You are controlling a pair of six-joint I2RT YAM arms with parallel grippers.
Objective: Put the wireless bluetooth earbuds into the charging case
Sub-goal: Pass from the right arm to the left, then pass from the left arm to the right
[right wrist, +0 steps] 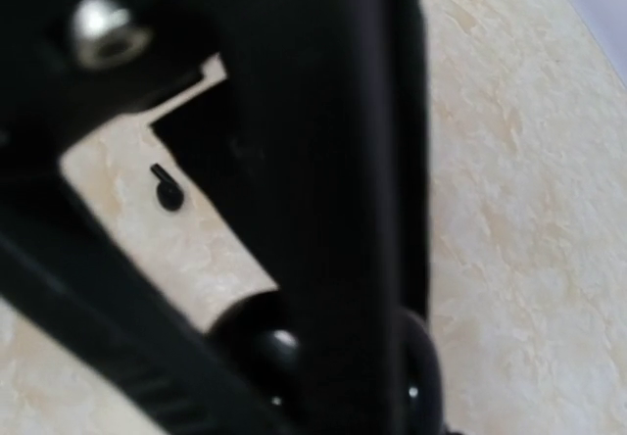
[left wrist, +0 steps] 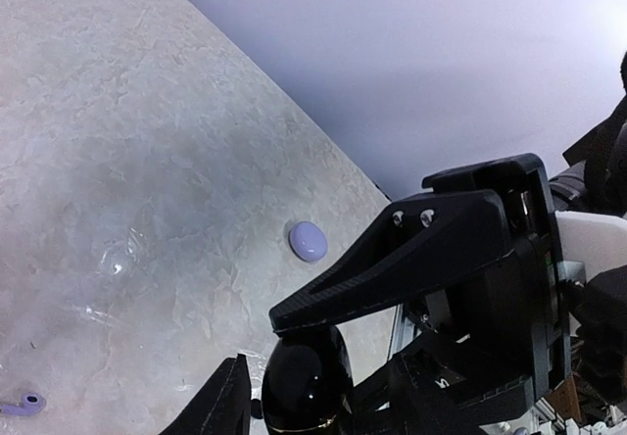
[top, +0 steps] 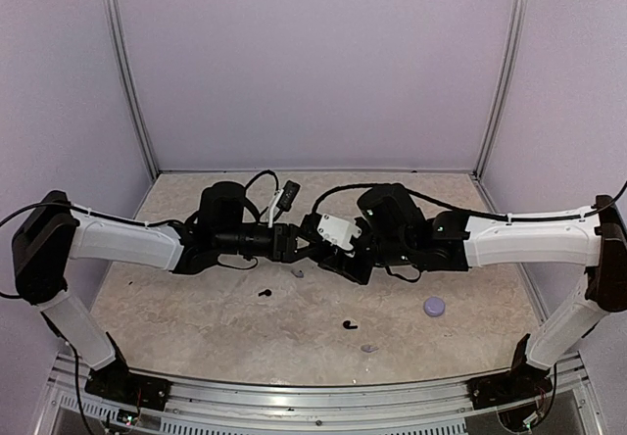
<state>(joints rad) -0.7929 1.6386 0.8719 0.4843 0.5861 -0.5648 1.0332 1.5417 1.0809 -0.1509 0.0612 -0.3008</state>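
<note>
From above, the left tool (top: 287,244) and the right tool (top: 312,249) meet tip to tip over the middle of the worktop (top: 196,327). Four earbuds lie loose on it. One black earbud (top: 265,291) lies just in front of the left tool, its long axis roughly left to right. A second black earbud (top: 350,325) lies nearer the front edge, with a lavender earbud (top: 368,348) just beside it. Another pale earbud (top: 297,272) sits under the tools, too small to read its direction. A lavender round piece (top: 434,307) rests well to the right.

In the left wrist view, a glossy black charging case (left wrist: 306,386) sits upright between the left tool's fingers (left wrist: 227,401). A wedge-shaped finger (left wrist: 392,268) of the right tool lies on its top. I cannot tell which tool is clenched on it, or whether both are. A lavender earbud lies flat, stem pointing left.

The right wrist view is blurred. A black earbud on the worktop points its stem up-left.
</note>
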